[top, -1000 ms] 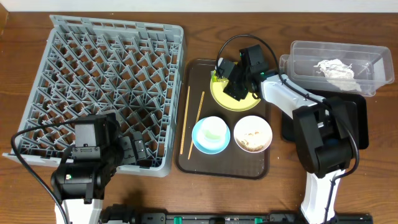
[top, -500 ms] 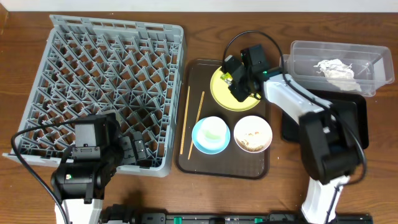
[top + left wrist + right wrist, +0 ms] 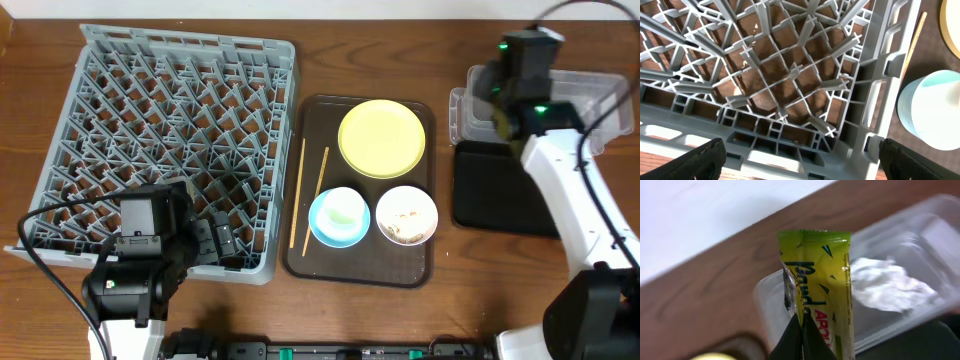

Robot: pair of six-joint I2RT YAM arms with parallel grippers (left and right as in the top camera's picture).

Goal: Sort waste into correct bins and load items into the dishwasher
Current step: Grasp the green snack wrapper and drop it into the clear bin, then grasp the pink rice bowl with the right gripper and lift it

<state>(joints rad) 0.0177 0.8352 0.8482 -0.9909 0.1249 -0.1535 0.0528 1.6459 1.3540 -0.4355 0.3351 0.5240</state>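
Note:
In the right wrist view my right gripper (image 3: 802,330) is shut on the lower edge of the green-and-orange snack wrapper (image 3: 822,280). The wrapper hangs over the left end of the clear tub (image 3: 769,296), where crumpled white paper (image 3: 892,287) lies. Overhead, the right gripper (image 3: 497,112) is above that tub (image 3: 590,85), and its wrist hides the wrapper. The yellow plate (image 3: 382,138), blue bowl (image 3: 339,216), white bowl (image 3: 406,215) with food scraps and two chopsticks (image 3: 298,195) are on the brown tray. My left gripper (image 3: 222,245) is open at the near right corner of the grey rack (image 3: 180,130).
The black tray (image 3: 505,190) lies just in front of the clear tub, right of the brown serving tray (image 3: 318,110). In the left wrist view the rack's corner wall (image 3: 875,100) fills the middle, with the blue bowl (image 3: 930,115) and a chopstick (image 3: 915,42) to its right.
My right gripper shut on the wrapper at the yellow plate, then lifted it and carried it right to above the clear tub. The plate now lies bare. The left arm has not moved.

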